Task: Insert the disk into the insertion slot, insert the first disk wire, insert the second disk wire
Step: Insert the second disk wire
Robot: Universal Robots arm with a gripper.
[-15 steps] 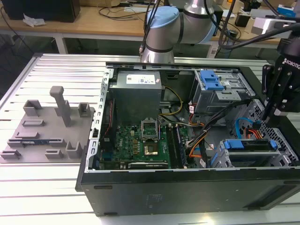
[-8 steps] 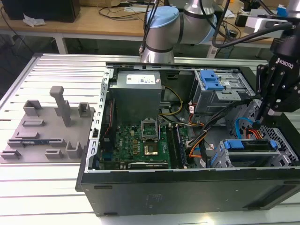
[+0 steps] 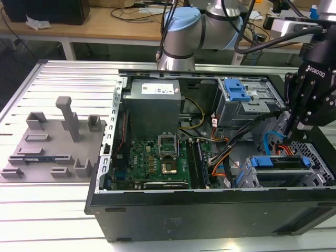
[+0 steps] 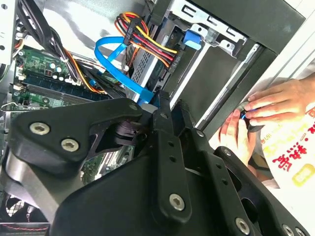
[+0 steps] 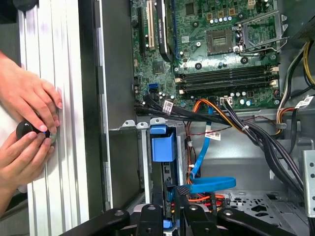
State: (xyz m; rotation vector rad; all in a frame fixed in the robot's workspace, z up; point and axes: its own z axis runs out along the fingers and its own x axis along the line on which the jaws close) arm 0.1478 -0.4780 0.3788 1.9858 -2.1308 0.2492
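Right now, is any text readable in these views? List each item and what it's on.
Nothing can be quoted reliably.
Gripper housing in the exterior view: white maker's lettering, left unquoted.
Power supply label: print too small to read.
White cable tags: print blurred.
Motherboard: board markings too small.
White and yellow packet beside a person's hand: red characters, cut off by the frame, unreadable.

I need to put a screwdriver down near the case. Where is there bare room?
The ribbed table is bare behind the grey fixture plate, and along its front edge. Inside, cables crowd round the disk and the robot's hand.
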